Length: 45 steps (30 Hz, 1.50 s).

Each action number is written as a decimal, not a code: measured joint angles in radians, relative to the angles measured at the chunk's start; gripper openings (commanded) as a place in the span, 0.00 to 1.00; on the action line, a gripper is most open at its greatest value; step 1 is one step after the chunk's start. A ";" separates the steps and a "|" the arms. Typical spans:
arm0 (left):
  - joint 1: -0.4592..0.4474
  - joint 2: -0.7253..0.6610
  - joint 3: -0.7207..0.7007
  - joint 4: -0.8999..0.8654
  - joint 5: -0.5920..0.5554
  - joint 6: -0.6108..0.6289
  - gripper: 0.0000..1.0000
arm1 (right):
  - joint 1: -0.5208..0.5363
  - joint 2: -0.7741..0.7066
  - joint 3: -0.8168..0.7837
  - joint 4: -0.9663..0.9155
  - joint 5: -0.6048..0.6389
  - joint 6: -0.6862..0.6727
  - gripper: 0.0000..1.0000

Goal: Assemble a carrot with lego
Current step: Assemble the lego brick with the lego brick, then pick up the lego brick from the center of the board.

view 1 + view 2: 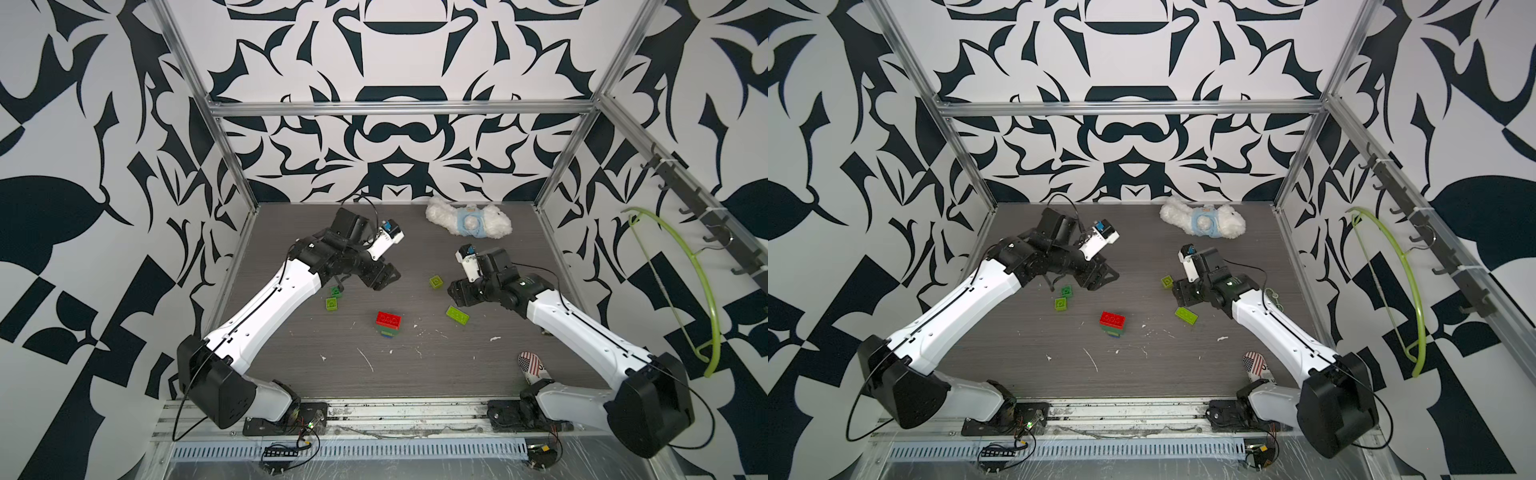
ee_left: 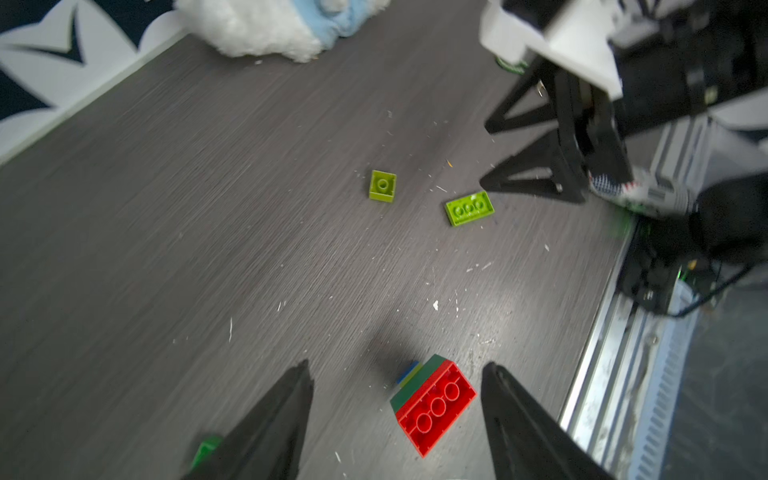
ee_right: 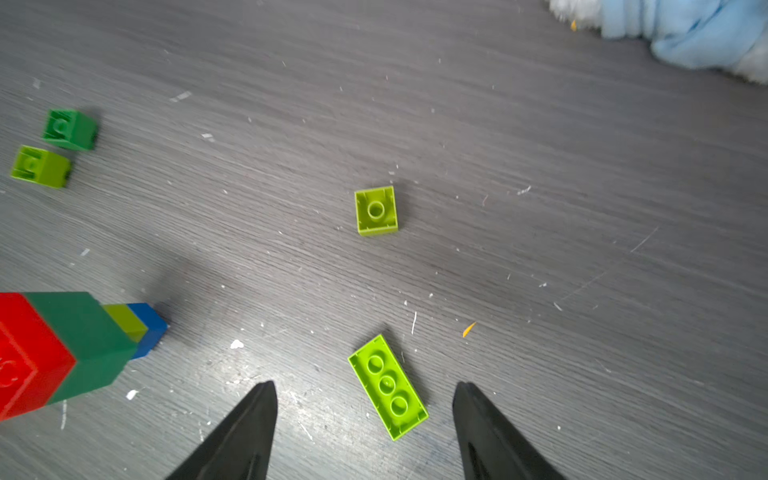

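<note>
Right wrist view, right fingers (image 3: 241,436) spread near lime brick (image 3: 387,386) (nothing held), left fingers (image 2: 270,428) spread

- table (image 1: 291,365): dark grey, wood-grained, strewn with white flecks (image 1: 365,359).
- stack (image 1: 388,323): stands near the middle, blue tip on the table, then lime, dark green, and red on top, hollow side up.
- oblong lime brick (image 1: 457,315): flat, hollow side up, right of the stack and apart from it.
- lime square (image 1: 435,282): behind the oblong lime brick, alone.
- green square (image 1: 336,291) and second lime square (image 1: 331,304): just beside each other, left of the stack.
- plush (image 1: 467,223): near the back edge.
- flag-patterned thing (image 1: 532,365): front right.
</note>
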 measured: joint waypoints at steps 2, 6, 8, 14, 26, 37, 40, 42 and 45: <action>0.026 -0.040 -0.045 0.030 -0.003 -0.083 0.78 | 0.001 0.026 0.001 -0.007 0.002 -0.007 0.72; 0.085 -0.109 -0.154 0.085 -0.001 -0.230 0.79 | 0.009 0.079 0.003 0.004 0.013 -0.043 0.72; 0.120 -0.127 -0.193 0.092 0.002 -0.282 0.79 | 0.010 0.114 0.017 0.001 0.025 -0.059 0.72; 0.245 -0.154 -0.283 0.108 -0.027 -0.406 0.80 | 0.013 0.250 0.104 0.006 0.052 -0.095 0.72; 0.254 -0.137 -0.280 0.108 -0.069 -0.415 0.83 | 0.012 0.613 0.362 0.041 0.024 -0.136 0.68; 0.254 -0.108 -0.279 0.108 -0.090 -0.401 0.83 | 0.011 0.690 0.398 0.037 0.013 -0.153 0.55; 0.254 -0.076 -0.279 0.106 -0.089 -0.399 0.83 | 0.011 0.692 0.398 0.035 0.013 -0.158 0.51; 0.254 -0.068 -0.279 0.106 -0.089 -0.398 0.83 | 0.011 0.692 0.398 0.036 0.012 -0.158 0.48; 0.254 -0.066 -0.279 0.107 -0.089 -0.397 0.83 | 0.011 0.692 0.398 0.035 0.010 -0.157 0.45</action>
